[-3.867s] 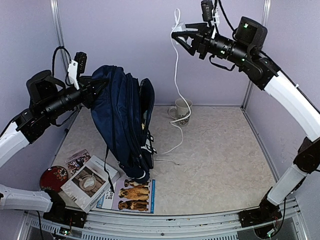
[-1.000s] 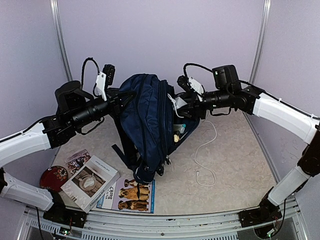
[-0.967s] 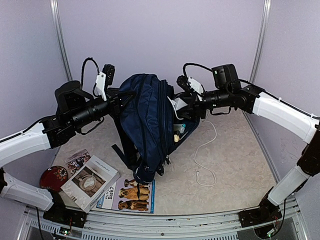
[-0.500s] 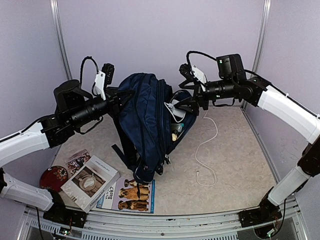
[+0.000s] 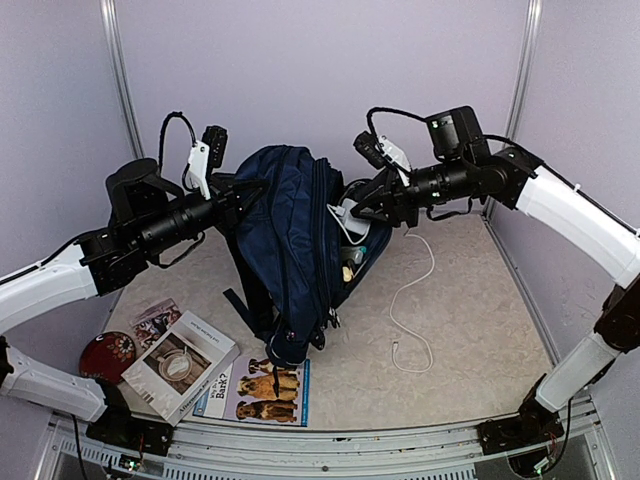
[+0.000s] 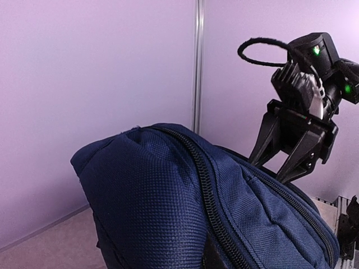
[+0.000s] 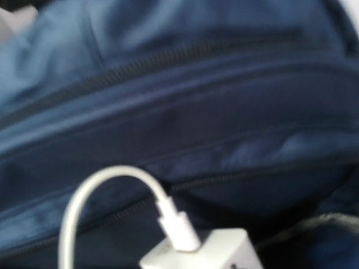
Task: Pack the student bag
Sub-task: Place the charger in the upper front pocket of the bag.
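The student bag (image 5: 290, 250), navy blue, hangs upright over the table with its side pocket gaping to the right. My left gripper (image 5: 238, 195) is shut on the bag's top left edge; in the left wrist view the bag's fabric (image 6: 168, 207) hides its fingers. My right gripper (image 5: 362, 207) is at the pocket's mouth. The left wrist view shows its fingers apart, with the tips hidden behind the bag. A white charger (image 7: 205, 255) with its cable plugged in lies just under the right wrist camera. Whether it is gripped does not show. The white cable (image 5: 410, 290) trails onto the table.
At the front left lie a white booklet (image 5: 180, 365), a dog book (image 5: 265, 385), a small leaflet (image 5: 155, 318) and a red round disc (image 5: 107, 352). Small items show inside the open pocket (image 5: 355, 262). Purple walls close in the back and sides.
Four seconds ago the right gripper held the cable high beside the bag. It has since brought the charger to the pocket, lifted slightly with jaws wide, then dipped back to the opening. The left arm is steady.
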Robot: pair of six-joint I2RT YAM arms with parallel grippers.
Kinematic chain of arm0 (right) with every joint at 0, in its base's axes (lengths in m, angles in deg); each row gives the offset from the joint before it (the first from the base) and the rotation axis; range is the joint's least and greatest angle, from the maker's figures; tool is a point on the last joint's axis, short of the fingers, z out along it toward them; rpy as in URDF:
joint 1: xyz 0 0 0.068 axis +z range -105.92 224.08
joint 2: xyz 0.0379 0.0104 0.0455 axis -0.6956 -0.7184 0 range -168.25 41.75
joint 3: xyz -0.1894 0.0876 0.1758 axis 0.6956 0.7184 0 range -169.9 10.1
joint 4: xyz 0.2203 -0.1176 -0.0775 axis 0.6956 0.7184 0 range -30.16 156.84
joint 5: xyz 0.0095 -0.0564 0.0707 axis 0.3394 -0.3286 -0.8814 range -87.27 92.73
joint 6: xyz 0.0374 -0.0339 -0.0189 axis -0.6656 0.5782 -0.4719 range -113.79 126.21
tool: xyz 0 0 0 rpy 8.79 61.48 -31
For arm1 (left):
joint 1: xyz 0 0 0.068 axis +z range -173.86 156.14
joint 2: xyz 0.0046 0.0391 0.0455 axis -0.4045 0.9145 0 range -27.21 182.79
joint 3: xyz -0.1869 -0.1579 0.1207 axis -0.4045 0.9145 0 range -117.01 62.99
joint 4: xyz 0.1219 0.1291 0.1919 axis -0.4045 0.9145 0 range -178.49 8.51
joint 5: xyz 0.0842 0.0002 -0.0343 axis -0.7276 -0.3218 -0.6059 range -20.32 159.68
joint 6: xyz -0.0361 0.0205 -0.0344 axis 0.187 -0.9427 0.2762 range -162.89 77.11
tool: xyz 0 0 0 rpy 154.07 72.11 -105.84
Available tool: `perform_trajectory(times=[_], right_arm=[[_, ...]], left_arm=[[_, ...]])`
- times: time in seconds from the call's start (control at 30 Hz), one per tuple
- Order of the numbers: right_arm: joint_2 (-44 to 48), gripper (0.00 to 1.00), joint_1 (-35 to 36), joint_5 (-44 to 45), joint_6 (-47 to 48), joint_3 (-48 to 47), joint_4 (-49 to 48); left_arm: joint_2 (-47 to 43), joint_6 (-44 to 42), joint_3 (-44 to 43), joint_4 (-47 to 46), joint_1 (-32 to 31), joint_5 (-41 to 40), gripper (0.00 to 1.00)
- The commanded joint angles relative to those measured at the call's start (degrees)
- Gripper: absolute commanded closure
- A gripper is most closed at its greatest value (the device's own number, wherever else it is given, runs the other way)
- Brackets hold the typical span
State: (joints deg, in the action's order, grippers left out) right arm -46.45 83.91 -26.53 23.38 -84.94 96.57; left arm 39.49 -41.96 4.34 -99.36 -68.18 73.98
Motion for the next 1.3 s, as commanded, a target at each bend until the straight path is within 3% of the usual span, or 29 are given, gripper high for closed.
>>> perform_trajectory(times=[0.0, 0.33, 0.47, 0.6, 0.67, 0.8, 0.9, 1.07, 1.27], right_arm=[[-5.1, 0.65, 1.8, 7.9, -4.5, -1.8, 4.1], [-20.8, 0.78, 4.3, 21.4, -9.0, -16.1, 16.6], [-18.7, 0.76, 4.3, 17.4, -9.0, -16.7, 15.7], [-11.5, 0.68, 4.3, 4.0, -9.3, -15.7, 8.4], [-7.0, 0.58, 4.2, -1.5, -10.6, -13.5, 2.6], [0.0, 0.41, 3.4, -4.0, -14.1, -8.2, -6.7], [5.6, 0.34, 2.0, 2.5, -17.1, -2.8, -11.1], [14.1, 0.33, -3.0, 24.3, -23.6, 12.7, -11.9], [12.6, 0.32, -5.2, 31.9, -28.8, 29.4, -6.1]], left_arm=[[-1.0, -1.7, -3.5, -1.3, 0.0, 2.0, 1.00], [-2.7, -2.9, -4.9, -1.7, -0.9, 4.9, 1.00], [-3.2, -3.1, -4.5, 0.0, 0.3, 2.5, 1.00], [-3.2, -2.1, -3.9, 1.2, 1.8, -0.3, 1.00], [-3.0, -1.4, -3.6, 1.5, 2.6, -1.2, 1.00], [-2.9, -0.1, -3.3, 1.3, 3.7, -1.4, 1.00], [-3.0, -0.1, -2.9, 1.1, 3.9, -1.4, 1.00], [-3.3, 0.5, -2.7, 0.9, 4.3, -1.3, 1.00], [-3.5, 0.1, -2.6, 1.0, 5.1, -1.5, 1.00]])
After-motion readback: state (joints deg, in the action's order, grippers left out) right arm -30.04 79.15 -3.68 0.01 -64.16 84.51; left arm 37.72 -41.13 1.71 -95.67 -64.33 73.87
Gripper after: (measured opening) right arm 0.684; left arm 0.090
